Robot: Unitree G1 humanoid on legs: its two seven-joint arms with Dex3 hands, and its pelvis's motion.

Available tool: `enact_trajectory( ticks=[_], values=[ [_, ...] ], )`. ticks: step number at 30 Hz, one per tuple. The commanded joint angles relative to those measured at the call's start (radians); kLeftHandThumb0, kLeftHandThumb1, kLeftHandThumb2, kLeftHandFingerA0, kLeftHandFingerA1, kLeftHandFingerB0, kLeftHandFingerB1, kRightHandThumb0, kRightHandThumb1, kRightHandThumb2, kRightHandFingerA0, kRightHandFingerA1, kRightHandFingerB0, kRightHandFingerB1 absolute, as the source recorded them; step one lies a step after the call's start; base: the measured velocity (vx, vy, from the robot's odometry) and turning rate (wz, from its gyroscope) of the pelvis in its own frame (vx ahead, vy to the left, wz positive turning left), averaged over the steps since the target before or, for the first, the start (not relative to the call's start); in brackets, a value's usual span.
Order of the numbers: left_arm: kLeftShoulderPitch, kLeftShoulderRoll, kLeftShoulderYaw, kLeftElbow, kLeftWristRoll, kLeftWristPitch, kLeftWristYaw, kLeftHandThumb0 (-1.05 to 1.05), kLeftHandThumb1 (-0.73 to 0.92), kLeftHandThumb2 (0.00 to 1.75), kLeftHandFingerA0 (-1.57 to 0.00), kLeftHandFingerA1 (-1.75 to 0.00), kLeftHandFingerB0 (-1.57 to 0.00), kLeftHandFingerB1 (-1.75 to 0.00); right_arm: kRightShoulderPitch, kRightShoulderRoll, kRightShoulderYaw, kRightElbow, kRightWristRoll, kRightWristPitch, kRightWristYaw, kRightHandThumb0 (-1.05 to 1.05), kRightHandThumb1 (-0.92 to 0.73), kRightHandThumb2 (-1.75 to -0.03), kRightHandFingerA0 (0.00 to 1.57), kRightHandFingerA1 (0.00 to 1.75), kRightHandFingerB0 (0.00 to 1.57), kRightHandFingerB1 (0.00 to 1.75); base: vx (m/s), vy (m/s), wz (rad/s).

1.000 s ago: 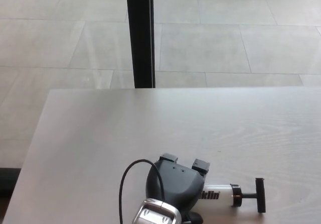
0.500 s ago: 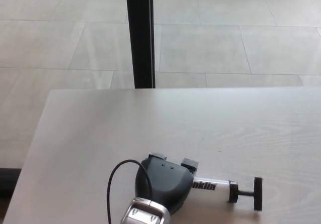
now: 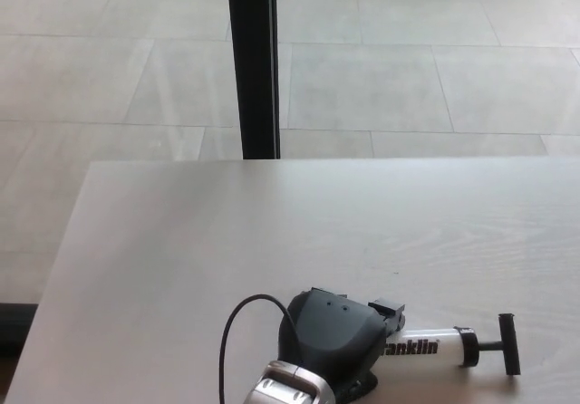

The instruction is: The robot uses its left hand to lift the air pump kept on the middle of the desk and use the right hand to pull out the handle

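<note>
The air pump (image 3: 428, 347) is a white tube with black lettering, lying level near the desk's front edge. Its black T-handle (image 3: 508, 343) points right on a short rod. My left hand (image 3: 340, 336) covers the tube's left end and is shut on it. A black cable (image 3: 237, 336) loops from the wrist. My right hand does not show.
The pale wooden desk (image 3: 227, 241) fills the lower half, with its left edge at the picture's left. A black post (image 3: 253, 60) rises behind the far edge, over a grey tiled floor (image 3: 408, 78).
My left hand and the pump have shifted to the right, after drifting left half a second ago. The handle now sits farther right and the tube tilts slightly.
</note>
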Motion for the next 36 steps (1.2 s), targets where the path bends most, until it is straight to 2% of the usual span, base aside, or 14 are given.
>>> enact_trajectory(
  ticks=[1,11,13,17,19,21,22,24,27,28,29,33,34,36],
  values=[
    [0.023,0.002,0.009,0.02,-0.031,-0.054,-0.02,-0.21,0.63,0.73,-0.84,-1.57,-0.49,-0.57,-0.008,-0.004,-0.013,0.007,-0.005,-0.025,-0.013,-0.46,-0.74,-0.62,0.62,0.83,0.64,0.47,0.0,0.0,0.0],
    [0.02,0.055,0.019,0.022,0.041,0.014,-0.081,-0.21,0.72,0.79,-0.87,-1.15,-0.78,-0.79,0.002,0.004,-0.027,-0.002,0.011,-0.002,-0.007,-0.39,-0.72,-0.6,0.69,1.02,0.57,0.44,0.0,0.0,0.0],
    [0.01,0.064,0.045,0.006,0.042,0.028,-0.101,-0.25,0.77,0.74,-0.86,-1.14,-0.74,-0.76,0.008,0.013,-0.028,-0.01,0.016,0.006,-0.002,-0.42,-0.58,-0.96,0.74,0.95,0.5,0.61,0.0,0.0,0.0],
    [-0.006,0.07,0.127,-0.024,-0.005,0.013,-0.102,-0.22,0.8,0.74,-0.79,-1.04,-0.67,-0.7,0.028,0.034,-0.029,-0.033,0.033,0.022,0.013,-0.39,-0.7,-0.6,0.73,1.01,0.56,0.44,0.0,0.0,0.0],
    [-0.024,0.059,0.15,-0.018,0.005,0.04,-0.126,-0.25,0.85,0.71,-0.8,-1.18,-0.62,-0.67,0.035,0.039,-0.028,-0.047,0.031,0.031,0.013,-0.41,-0.55,-0.94,0.77,0.9,0.51,0.61,0.0,0.0,0.0],
    [-0.032,0.061,0.171,-0.012,0.007,0.026,-0.108,-0.21,0.82,0.74,-0.81,-1.36,-0.67,-0.72,0.049,0.046,-0.023,-0.069,0.022,0.045,0.004,-0.39,-0.69,-0.6,0.77,0.9,0.59,0.44,0.0,0.0,0.0],
    [-0.048,0.07,0.187,-0.003,0.008,0.003,-0.072,-0.13,0.75,0.76,-0.81,-1.74,-0.77,-1.0,0.054,0.048,-0.013,-0.084,0.013,0.057,0.006,-0.49,-0.55,-0.94,0.77,0.89,0.51,0.61,0.0,0.0,0.0],
    [-0.099,0.085,0.243,0.022,-0.015,-0.044,-0.012,-0.12,0.68,0.94,-0.84,-1.75,-0.67,-1.45,0.066,0.054,0.012,-0.131,0.012,0.111,0.027,-0.5,-0.54,-0.94,0.79,0.89,0.49,0.6,0.0,0.0,0.0],
    [-0.126,0.082,0.288,0.042,-0.038,-0.064,0.007,-0.24,0.62,1.08,-1.14,-1.39,-0.87,-1.2,0.079,0.066,0.017,-0.173,0.039,0.161,0.053,-0.48,-0.66,-0.6,0.74,0.9,0.58,0.46,0.0,0.0,0.0],
    [-0.151,0.086,0.314,0.067,-0.057,-0.089,0.03,-0.14,0.63,0.98,-0.86,-1.75,-0.67,-1.54,0.084,0.069,0.038,-0.198,0.031,0.182,0.066,-0.5,-0.66,-0.6,0.73,0.92,0.58,0.45,0.0,0.0,0.0],
    [-0.17,0.096,0.319,0.093,-0.049,-0.118,0.073,-0.14,0.57,1.04,-0.91,-1.75,-0.76,-1.44,0.088,0.071,0.051,-0.214,0.026,0.193,0.072,-0.52,-0.53,-0.94,0.78,0.9,0.52,0.61,0.0,0.0,0.0],
    [-0.199,0.11,0.328,0.129,-0.032,-0.157,0.151,-0.15,0.53,1.09,-0.92,-1.75,-0.81,-1.44,0.092,0.086,0.077,-0.253,0.018,0.248,0.076,-0.53,-0.65,-0.59,0.75,0.9,0.59,0.45,0.0,0.0,0.0],
    [-0.207,0.105,0.345,0.135,-0.052,-0.175,0.167,-0.21,0.5,1.14,-1.21,-1.39,-0.98,-1.23,0.093,0.099,0.092,-0.276,0.017,0.274,0.075,-0.55,-0.64,-0.59,0.75,0.91,0.6,0.46,0.0,0.0,0.0],
    [-0.217,0.099,0.355,0.133,-0.065,-0.183,0.167,-0.16,0.52,1.17,-0.88,-1.75,-0.77,-1.55,0.095,0.107,0.111,-0.292,0.011,0.3,0.077,-0.56,-0.64,-0.59,0.73,0.88,0.59,0.45,0.0,0.0,0.0]
  ],
)
